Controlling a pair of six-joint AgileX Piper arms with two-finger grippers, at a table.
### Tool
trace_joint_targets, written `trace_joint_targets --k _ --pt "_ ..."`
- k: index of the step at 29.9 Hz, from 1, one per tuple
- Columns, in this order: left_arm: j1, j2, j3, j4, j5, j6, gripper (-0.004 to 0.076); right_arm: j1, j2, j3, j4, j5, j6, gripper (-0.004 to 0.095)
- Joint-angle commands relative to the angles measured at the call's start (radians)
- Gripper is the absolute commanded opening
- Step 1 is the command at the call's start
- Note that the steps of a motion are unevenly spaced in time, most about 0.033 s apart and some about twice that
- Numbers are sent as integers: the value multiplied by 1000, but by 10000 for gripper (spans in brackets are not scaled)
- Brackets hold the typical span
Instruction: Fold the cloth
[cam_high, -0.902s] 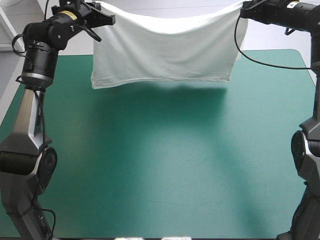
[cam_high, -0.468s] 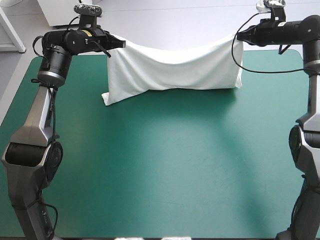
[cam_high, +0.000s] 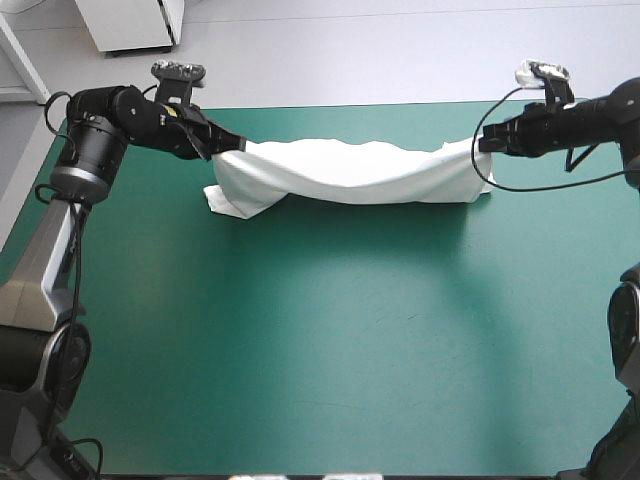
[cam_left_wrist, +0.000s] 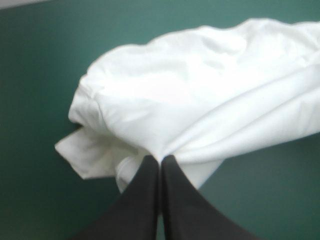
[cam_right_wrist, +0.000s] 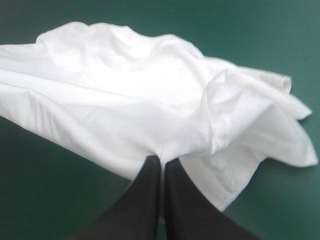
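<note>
**Lay-down step of the fold: both ends pinched, band low over the cover**

Found the T-shirt strung as a long, sagging white band across the far part of the teal-green cover, roughly parallel to the far edge. Middle apparently resting on the cover. Loose flap spilling toward the near side at the left end. Judged as the lay-down step, midway at best: no flat, squared fold to be seen yet.

To do it well:
- Lower both ends level and at the same rate.
- Hold light tension along the band to avoid bunching on landing.
- Draw toward the near edge, if at all, with both arms together, to drop the upper layer squarely on the lower.
- Release only with the pinched corners down on the cover.
- Watch the left-end flap: apt to end up creased under the layer unless smoothed.

Cloth relative to fingers:
- Left gripper at the band's left end, black fingers all but closed on a gathered pinch of fabric, cloth fanning out ahead of the tips and to both sides.
- Right gripper at the right end, likewise clamped on the T-shirt, folds spreading ahead, a crumpled corner beside the tips on the cover.
- Grippers well apart, one at each end.
</note>
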Motion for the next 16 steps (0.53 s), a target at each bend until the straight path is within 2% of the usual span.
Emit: trace_joint_targets --k 1,4,9,12,16 --pt "-4 -143 124 -21 -25 3 -9 -4 -139 128 43 -47 -48 -17" --pt "-4 -216 268 -10 -25 12 -9 -4 -193 233 23 -54 -51 -17" --pt "-4 -296 478 -7 -34 21 -9 32 -271 382 -82 -78 -47 -17" --pt "-4 -314 559 -9 -34 25 -9 72 -288 464 -132 -87 -47 -17" --pt "-4 -316 624 -9 -19 32 -9 143 -290 546 -263 -91 3 -17"
